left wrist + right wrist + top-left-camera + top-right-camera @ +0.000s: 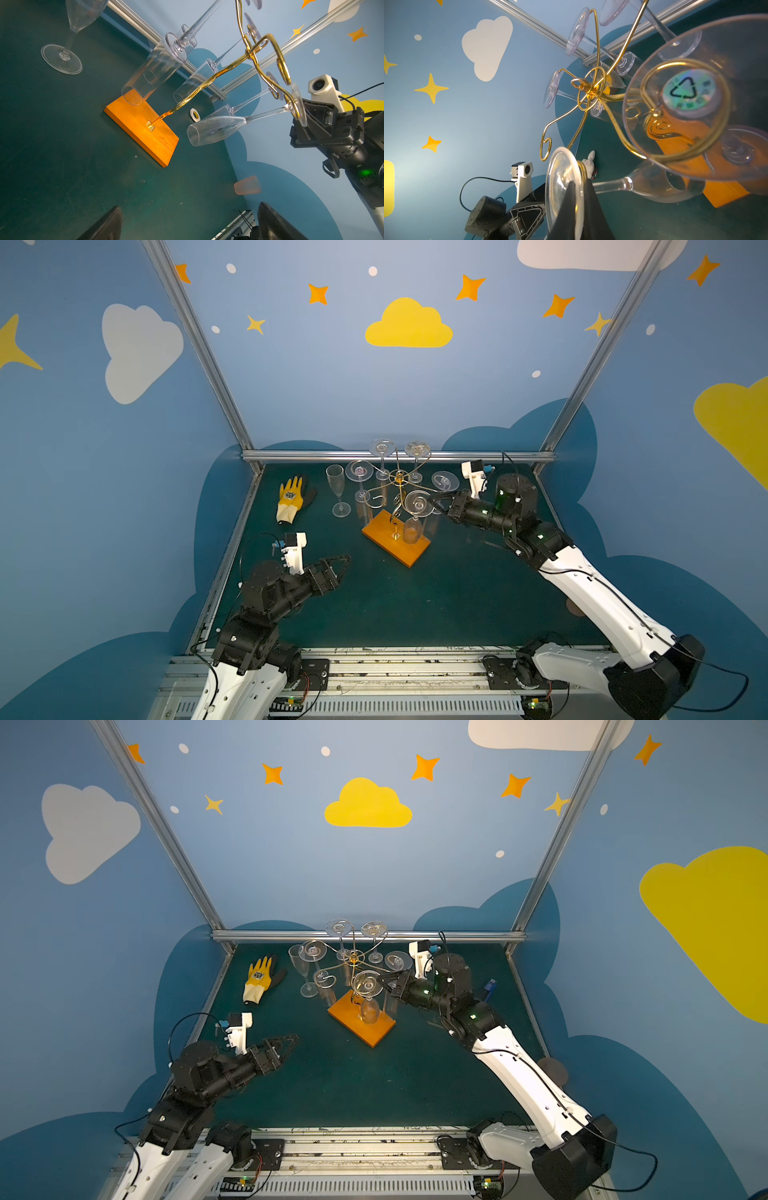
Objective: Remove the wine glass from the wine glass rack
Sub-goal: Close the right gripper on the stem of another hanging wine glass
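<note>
- While the wine glass [419, 502] hangs upside down from a near curl of the wine glass rack [384, 537], on the side towards the right arm, its round foot is pinched at the rim by the right gripper [438, 506], whose jaws are clamped on the clear disc.
- In the right wrist view, the two dark fingers [569, 207] are seen sandwiching the foot edge-on. Gold wire is tucked right behind the disc, so the glass is not yet off its arm.
- In both top views, the bowl is seen dangling just above the orange wooden base, over the end nearest the right arm.
- In the left wrist view, the stem is shown threaded through the gold loop, with the foot pressed up against the right gripper.
- The left gripper [340, 568] is held low over the green table [415, 605], well apart from the rack. Its jaws are spread wide and nothing is caught between them.
- Other glasses [381, 447] are hung foot-up from all but one of the remaining arms.
- An upright flute [337, 489] is stood on the table just left of the rack, and a yellow-and-black glove [291, 499] is laid flat further left.
</note>
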`<action>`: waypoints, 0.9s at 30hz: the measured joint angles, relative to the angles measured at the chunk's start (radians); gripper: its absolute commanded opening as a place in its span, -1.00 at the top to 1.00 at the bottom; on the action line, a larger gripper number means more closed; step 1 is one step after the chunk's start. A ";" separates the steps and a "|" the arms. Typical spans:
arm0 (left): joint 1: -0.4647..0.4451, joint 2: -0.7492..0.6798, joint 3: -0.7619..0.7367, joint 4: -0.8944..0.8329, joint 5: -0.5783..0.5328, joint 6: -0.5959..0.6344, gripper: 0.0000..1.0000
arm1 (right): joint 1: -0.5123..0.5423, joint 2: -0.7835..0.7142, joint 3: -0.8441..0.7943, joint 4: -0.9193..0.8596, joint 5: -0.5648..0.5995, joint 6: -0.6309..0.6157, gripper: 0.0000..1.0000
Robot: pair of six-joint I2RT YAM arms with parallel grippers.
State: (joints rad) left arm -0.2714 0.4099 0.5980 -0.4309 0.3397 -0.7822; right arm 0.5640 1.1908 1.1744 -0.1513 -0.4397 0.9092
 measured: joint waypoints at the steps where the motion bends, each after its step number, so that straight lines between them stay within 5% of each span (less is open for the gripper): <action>1: 0.000 -0.001 0.000 0.000 0.000 -0.001 -0.99 | 0.000 0.000 0.000 0.005 0.000 0.003 0.87; 6: 0.000 -0.014 0.000 0.000 -0.004 -0.004 -0.99 | -0.005 0.000 0.000 0.006 -0.007 0.013 1.00; 27: 0.000 -0.019 0.000 -0.019 -0.034 -0.004 -0.99 | -0.037 0.000 -0.013 0.029 -0.077 0.195 1.00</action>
State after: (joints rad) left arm -0.2718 0.3908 0.5980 -0.4503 0.3058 -0.7864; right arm 0.5266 1.1908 1.1610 -0.1223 -0.5163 1.1042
